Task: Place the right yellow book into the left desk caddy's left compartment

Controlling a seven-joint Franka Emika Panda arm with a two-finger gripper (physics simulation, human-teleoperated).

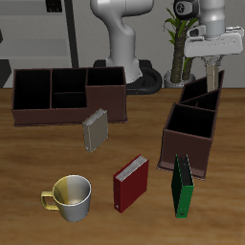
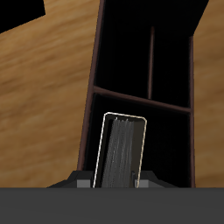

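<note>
My gripper (image 1: 209,63) is shut on the right yellow book (image 1: 208,75), a thin pale grey book that hangs on edge below the fingers. It is held above the lower end compartment of the left desk caddy (image 1: 189,129), the narrow dark-brown organiser. In the wrist view the book (image 2: 121,150) shows edge-on between my fingers, just over a dark compartment of the caddy (image 2: 144,99), with a divider beyond it. I cannot tell whether the book touches the caddy.
The other grey book (image 1: 94,129) leans by the wide low caddy (image 1: 67,96). A red book (image 1: 130,182), a green book (image 1: 182,185) and a mug (image 1: 72,196) stand nearer the table's front edge. A plant (image 1: 179,43) stands behind.
</note>
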